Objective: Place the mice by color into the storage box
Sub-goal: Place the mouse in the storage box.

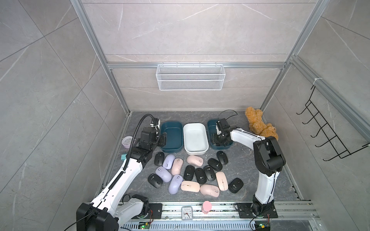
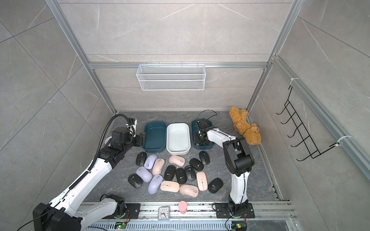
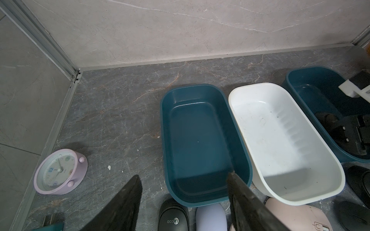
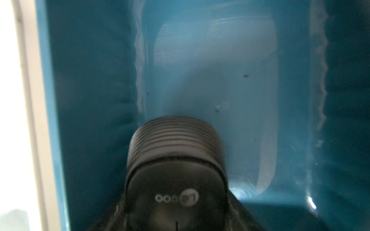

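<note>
Several black, pink and lavender mice (image 1: pixel 195 174) lie loose on the dark table in front of three storage boxes: a teal one (image 1: pixel 172 122), a white one (image 1: pixel 195 124) and another teal one (image 1: pixel 209 124). My right gripper (image 1: pixel 217 143) reaches down into the right teal box (image 4: pixel 90 100). A black mouse (image 4: pixel 176 160) sits between its fingers, blurred, close to the box floor; whether the fingers still press on it does not show. My left gripper (image 3: pixel 183 176) hovers open and empty at the near left corner of the left teal box (image 3: pixel 166 124), above a black mouse (image 3: pixel 173 216).
A lavender alarm clock (image 3: pixel 58 176) and a small teal block (image 1: pixel 123 156) lie left of the boxes. A brown teddy bear (image 1: pixel 260 125) fills the back right corner. A white clock (image 1: pixel 186 213) and a pink object (image 1: pixel 206 207) stand on the front rail.
</note>
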`<state>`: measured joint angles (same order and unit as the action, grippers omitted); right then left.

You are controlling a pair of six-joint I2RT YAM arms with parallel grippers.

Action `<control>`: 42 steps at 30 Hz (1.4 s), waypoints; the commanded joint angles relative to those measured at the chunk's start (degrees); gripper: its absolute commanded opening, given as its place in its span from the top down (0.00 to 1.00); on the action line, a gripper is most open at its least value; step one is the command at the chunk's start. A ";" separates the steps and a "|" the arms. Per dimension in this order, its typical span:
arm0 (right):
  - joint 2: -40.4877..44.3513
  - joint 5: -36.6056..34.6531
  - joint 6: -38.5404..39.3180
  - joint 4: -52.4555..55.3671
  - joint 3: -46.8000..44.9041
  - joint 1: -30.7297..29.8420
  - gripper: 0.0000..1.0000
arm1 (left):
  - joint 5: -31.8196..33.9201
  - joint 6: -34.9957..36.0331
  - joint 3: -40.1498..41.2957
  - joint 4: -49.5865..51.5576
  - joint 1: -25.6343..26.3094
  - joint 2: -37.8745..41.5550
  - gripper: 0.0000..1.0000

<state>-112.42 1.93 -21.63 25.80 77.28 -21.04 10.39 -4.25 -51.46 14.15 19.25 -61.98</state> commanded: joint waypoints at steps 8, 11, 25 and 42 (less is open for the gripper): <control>5.70 -1.45 -0.26 1.19 2.00 -0.24 0.27 | 0.77 1.16 -0.47 -0.53 -0.35 1.11 0.31; 10.56 -1.61 -0.19 1.06 1.17 -0.24 0.27 | 0.52 0.97 -0.48 -0.53 -0.34 1.08 0.31; 39.38 -6.20 -4.08 8.87 -18.85 -6.60 0.30 | -5.61 -5.98 -2.56 4.13 2.91 -3.97 0.33; 52.92 -8.33 -19.32 20.21 -35.80 -19.85 0.32 | -11.28 -6.24 -4.29 6.19 8.44 -11.55 0.35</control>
<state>-60.29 -5.21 -36.40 43.16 43.05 -39.00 1.74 -10.09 -55.27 21.74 27.62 -73.56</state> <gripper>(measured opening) 0.682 0.652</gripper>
